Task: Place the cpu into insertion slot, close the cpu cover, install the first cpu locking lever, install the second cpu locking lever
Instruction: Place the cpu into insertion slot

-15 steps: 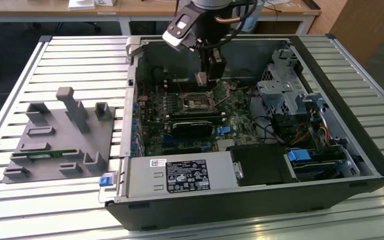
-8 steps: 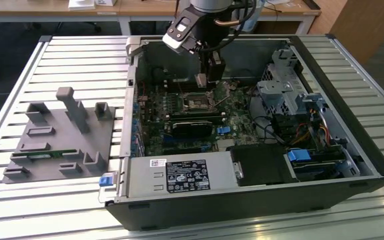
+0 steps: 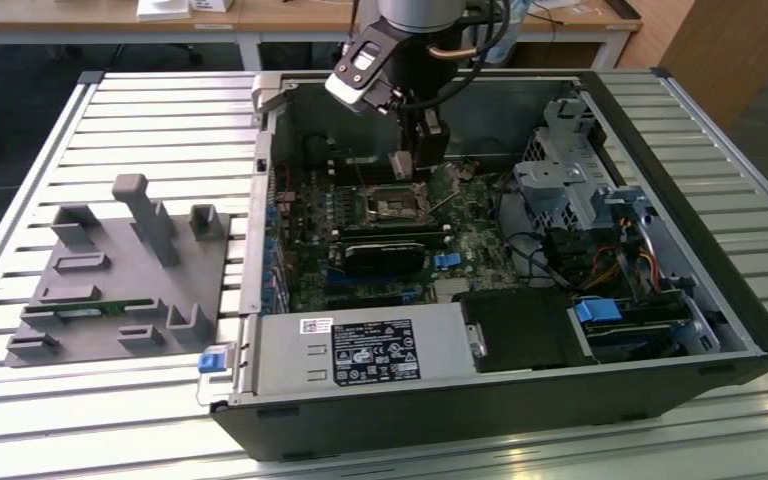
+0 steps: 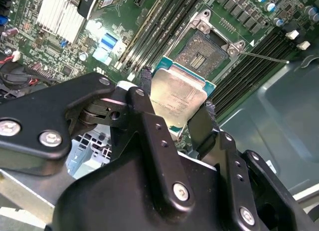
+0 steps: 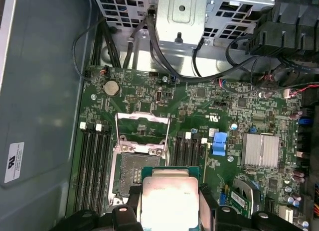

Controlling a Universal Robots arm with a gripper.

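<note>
The cpu [image 4: 175,99] is in the tool [image 4: 177,94], pinched by two opposite edges between the black fingers [image 4: 145,81], with its metal top towards the wrist cameras. We see it held in the air just short of the insertion slot [image 4: 202,54], not seated. In the first wrist view the cpu cover [image 5: 141,116] is swung open and the socket is bare. In the exterior view the tool sits low inside the open computer case [image 3: 518,420], over the motherboard [image 3: 307,270].

Risks, as we judge them:
- The chip lands offset or tilted and bends the socket contacts.
- The narrow edge grip lets it slip or twist.
- A wrong notch orientation blocks seating.
- The thin wire lever [image 4: 264,57] beside the socket catches a finger.
</note>
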